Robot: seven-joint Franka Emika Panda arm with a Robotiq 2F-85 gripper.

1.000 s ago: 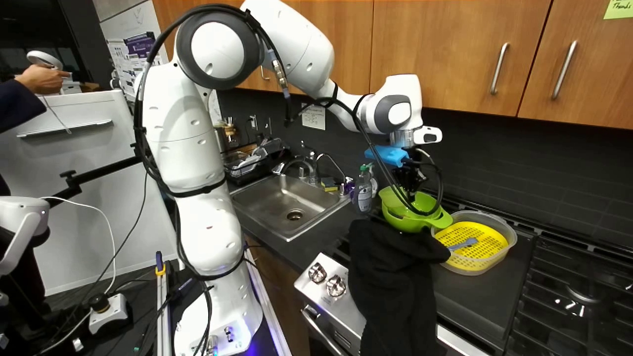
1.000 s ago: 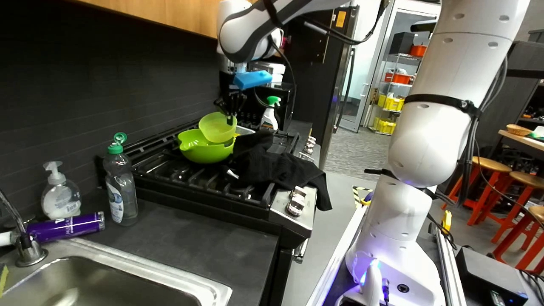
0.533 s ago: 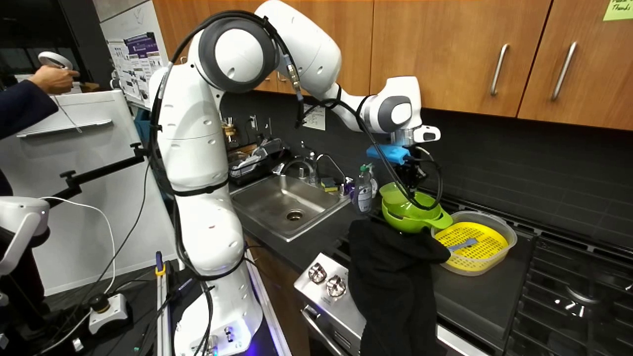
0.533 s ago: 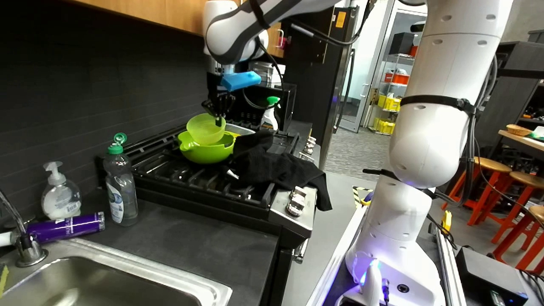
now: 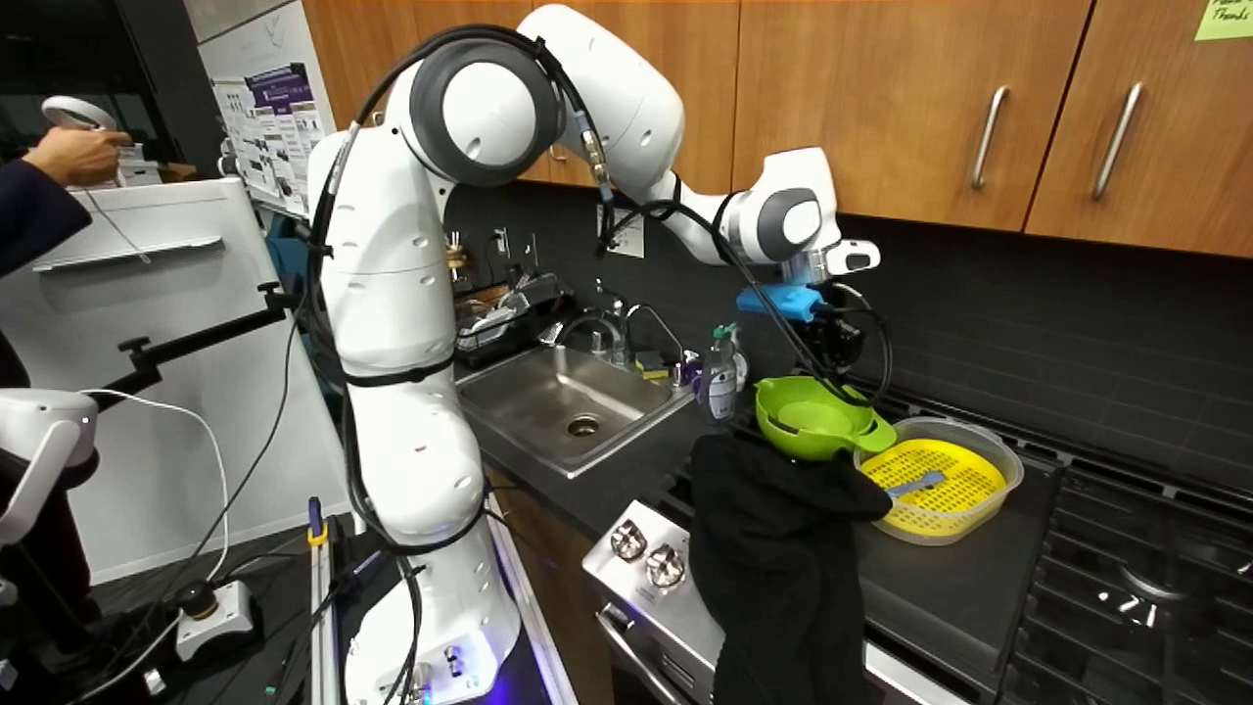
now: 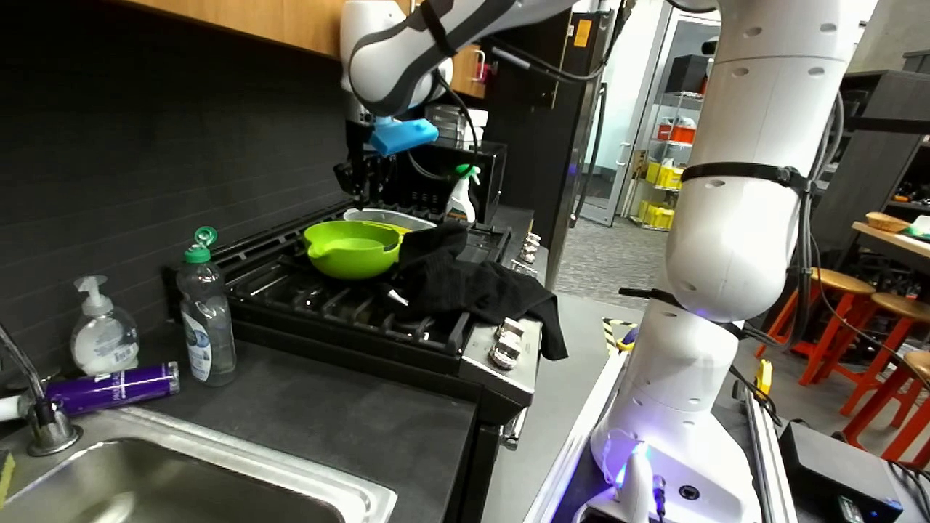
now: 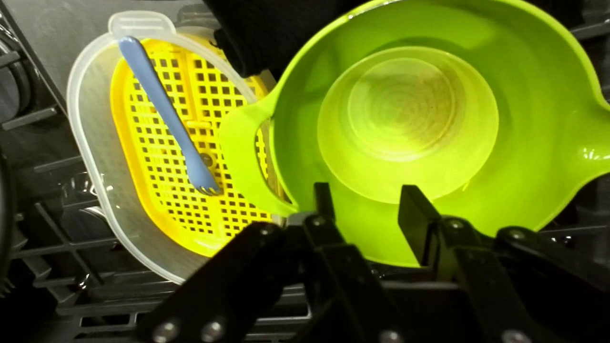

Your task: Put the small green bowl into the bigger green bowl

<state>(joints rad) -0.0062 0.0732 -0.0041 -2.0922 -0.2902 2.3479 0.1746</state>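
The small green bowl (image 7: 405, 176) is pale lime and lies upright inside the bigger green bowl (image 7: 538, 143), near its middle, in the wrist view. The bigger green bowl is bright green, with a spout and a handle, and stands on the stove in both exterior views (image 5: 812, 448) (image 6: 352, 265). In an exterior view the small green bowl (image 5: 811, 415) shows low inside it. My gripper (image 7: 366, 195) is open, with nothing between its fingers. It is above the far wall side of the bigger bowl, apart from both bowls, and also shows in an exterior view (image 6: 363, 197).
A clear plastic container (image 7: 78, 114) with a yellow perforated tray (image 7: 224, 224) and a blue-grey fork (image 7: 159, 97) stands beside the bigger bowl's handle. A black cloth (image 5: 783, 578) drapes over the stove front. A dish soap bottle (image 6: 208, 319) stands by the sink (image 5: 509, 441).
The small green bowl was tilted in my gripper over the bigger bowl and shifted across it. It has been let go and now lies inside. My gripper has opened and drawn back.
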